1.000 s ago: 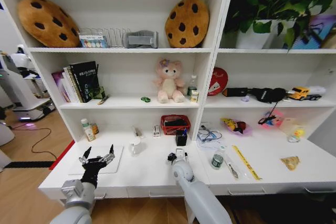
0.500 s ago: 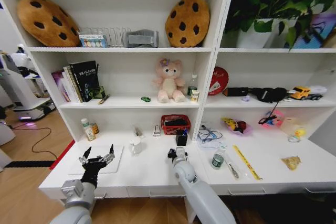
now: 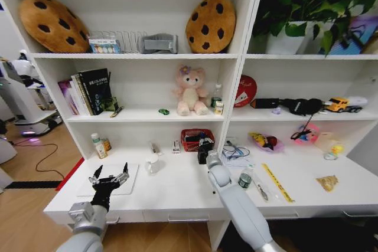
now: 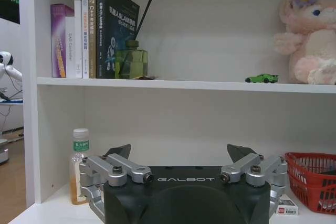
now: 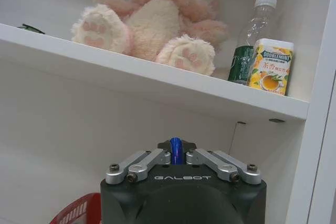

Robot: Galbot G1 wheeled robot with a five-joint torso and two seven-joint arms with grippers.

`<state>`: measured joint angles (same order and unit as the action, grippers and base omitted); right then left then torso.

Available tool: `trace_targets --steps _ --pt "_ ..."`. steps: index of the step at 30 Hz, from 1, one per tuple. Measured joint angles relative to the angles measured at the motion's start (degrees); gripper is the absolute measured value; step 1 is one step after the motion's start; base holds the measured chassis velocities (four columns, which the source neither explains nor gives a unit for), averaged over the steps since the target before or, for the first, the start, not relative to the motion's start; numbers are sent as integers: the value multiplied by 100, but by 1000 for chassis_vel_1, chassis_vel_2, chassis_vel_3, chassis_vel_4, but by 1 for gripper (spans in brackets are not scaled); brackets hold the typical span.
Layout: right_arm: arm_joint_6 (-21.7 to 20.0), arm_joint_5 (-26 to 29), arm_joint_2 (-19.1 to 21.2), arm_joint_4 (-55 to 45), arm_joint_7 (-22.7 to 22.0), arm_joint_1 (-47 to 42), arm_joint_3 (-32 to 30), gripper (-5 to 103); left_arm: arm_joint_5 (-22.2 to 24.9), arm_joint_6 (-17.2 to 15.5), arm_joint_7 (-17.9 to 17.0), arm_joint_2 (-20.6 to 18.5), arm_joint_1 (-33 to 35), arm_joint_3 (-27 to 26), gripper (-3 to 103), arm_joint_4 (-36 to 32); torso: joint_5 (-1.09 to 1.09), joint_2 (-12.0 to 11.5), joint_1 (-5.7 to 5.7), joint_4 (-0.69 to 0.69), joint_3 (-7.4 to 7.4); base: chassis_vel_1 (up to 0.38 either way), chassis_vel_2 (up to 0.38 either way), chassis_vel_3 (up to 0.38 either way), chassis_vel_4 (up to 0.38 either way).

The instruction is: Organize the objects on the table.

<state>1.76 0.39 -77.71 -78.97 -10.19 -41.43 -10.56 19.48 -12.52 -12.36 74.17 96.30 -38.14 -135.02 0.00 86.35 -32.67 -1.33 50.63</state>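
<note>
My left gripper [image 3: 109, 176] [image 4: 180, 153] hovers open over the flat white board [image 3: 129, 182] at the left end of the white table [image 3: 177, 190]. Raised near the back of the table, my right gripper [image 3: 206, 144] [image 5: 176, 155] is shut on a thin blue pen [image 5: 176, 149], of which just the tip shows between the fingers. A white mug [image 3: 152, 164] stands left of that arm. To its right lie a green-labelled can [image 3: 244, 180], pens [image 3: 260, 190] and a yellow ruler [image 3: 276, 182]. The tiny green toy car [image 3: 163, 111] [image 4: 262, 78] sits on the shelf above.
A red basket [image 3: 195, 140] and a black holder [image 3: 204, 156] stand right by the right gripper. The shelf board [image 5: 157, 85] above it carries a pink teddy bear [image 3: 190, 91], a bottle [image 5: 251, 40] and a box. Two small bottles [image 3: 98, 146] stand at the back left.
My right gripper has risen off the table and moved back and to the right, up to the red basket. The left arm has stayed still.
</note>
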Motion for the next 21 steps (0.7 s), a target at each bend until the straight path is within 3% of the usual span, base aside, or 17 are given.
trace_targets --steps 16,17,18,21 --pt "775 -306 -396 1465 224 448 -52 8 0 0 0 0 0 0 100 0 0 0 1 0 0 0 0 0 0" --pt "953 -384 -457 1648 257 477 -82 8 0 0 0 0 0 0 100 0 0 1 1 0 0 0 0 0 0" --pt "1487 -736 -625 2133 315 550 -235 8 0 0 0 0 0 0 100 0 0 0 1 1 0 0 0 0 0" --pt "1674 -831 -671 2275 363 552 -273 8 0 0 0 0 0 0 100 0 0 1 1 0 0 0 0 0 0"
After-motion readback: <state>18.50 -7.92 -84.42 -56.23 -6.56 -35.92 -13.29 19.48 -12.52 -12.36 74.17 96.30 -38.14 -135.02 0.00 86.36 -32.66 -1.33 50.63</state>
